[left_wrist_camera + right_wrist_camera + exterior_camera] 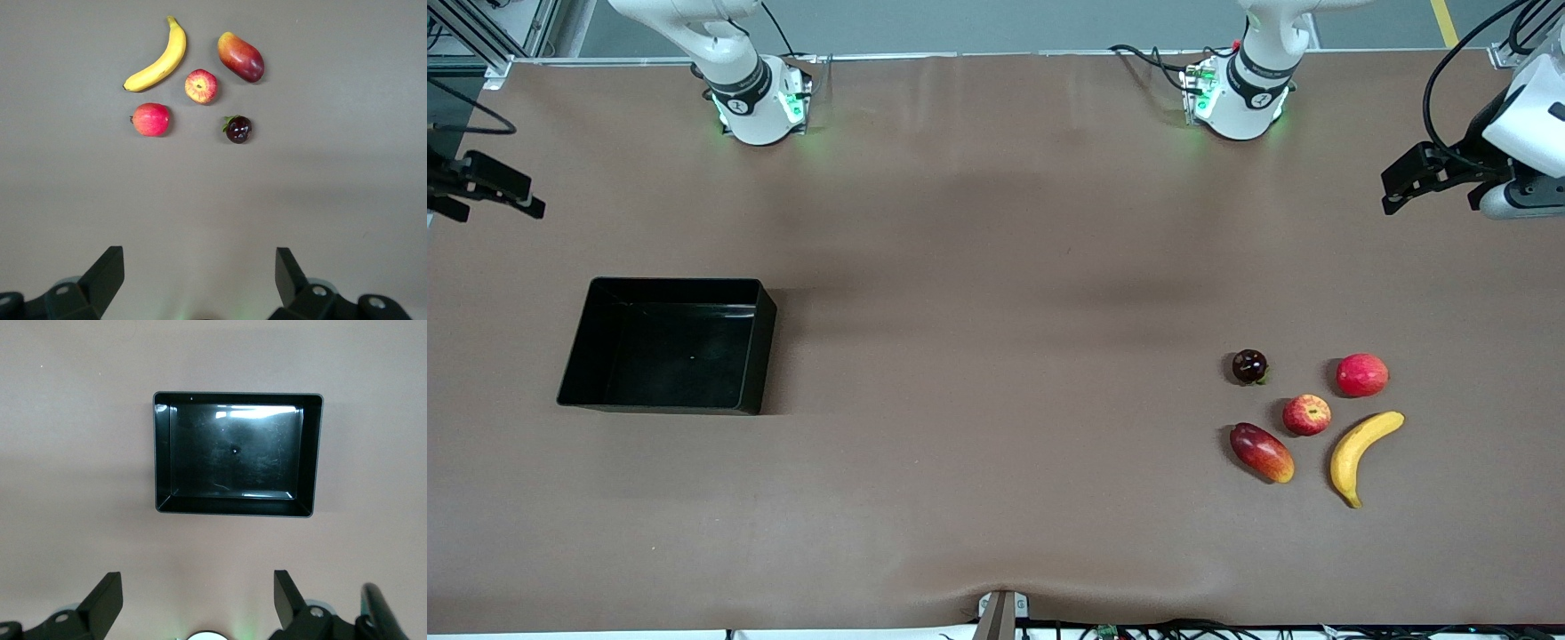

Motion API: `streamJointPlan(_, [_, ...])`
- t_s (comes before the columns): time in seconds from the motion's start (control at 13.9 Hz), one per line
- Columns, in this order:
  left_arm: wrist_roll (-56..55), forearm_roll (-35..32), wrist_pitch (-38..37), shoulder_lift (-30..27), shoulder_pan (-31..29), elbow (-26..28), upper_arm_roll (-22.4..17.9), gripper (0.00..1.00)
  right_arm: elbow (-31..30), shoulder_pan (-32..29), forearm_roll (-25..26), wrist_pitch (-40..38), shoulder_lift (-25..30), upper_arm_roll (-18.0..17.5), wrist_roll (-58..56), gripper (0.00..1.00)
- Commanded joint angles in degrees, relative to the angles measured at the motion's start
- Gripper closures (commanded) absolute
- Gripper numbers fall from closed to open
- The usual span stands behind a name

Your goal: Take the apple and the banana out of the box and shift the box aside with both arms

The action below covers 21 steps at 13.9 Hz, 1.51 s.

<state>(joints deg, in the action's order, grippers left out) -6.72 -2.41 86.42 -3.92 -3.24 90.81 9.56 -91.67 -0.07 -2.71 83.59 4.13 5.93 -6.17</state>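
Wrist views: left jaws (197, 280) and right jaws (197, 600) spread wide, empty.

Your left arm rises from its base at the upper right of the front view and leaves the frame at the top; its wrist re-enters at the far right edge, carrying the left pincer (1392, 191) high above the desk (996, 267), pointing toward the frame's centre. In the left wrist view its two dark fingers (107, 273) stand wide apart. Your right arm rises from its base at the upper left; the right pincer (489, 191) shows at the far left edge, aloft. Its fingers (107, 597) are likewise spread wide, with nothing between them.
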Motion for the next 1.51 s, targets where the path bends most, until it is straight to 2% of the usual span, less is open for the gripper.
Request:
streamJointPlan(0.0, [0.1, 0.1, -0.3, -0.3, 0.0, -0.1, 1.4, 0.00, -1.8, 0.1, 1.3, -0.1, 2.5, -0.7, 0.4, 0.00])
streamJointPlan(0.14, [0.1, 0.1, -0.6, -0.5, -0.1, -0.2, 1.8, 0.00, 1.3, 0.4, 2.6, -0.1, 1.6, -0.7, 0.5, 0.00])
streamJointPlan(0.29, [0.3, 0.1, -0.8, -0.5, -0.1, -0.2, 1.8, 0.00, 1.7, 2.0, 4.7, -0.1, 1.5, -0.7, 0.9, 0.00])
streamJointPlan(1.44, [1.3, 0.8, -2.3, -0.5, -0.5, -2.7, 1.6, 0.00, 1.8, 1.8, 4.6, -0.1, 1.4, -0.6, 1.2, 0.00])
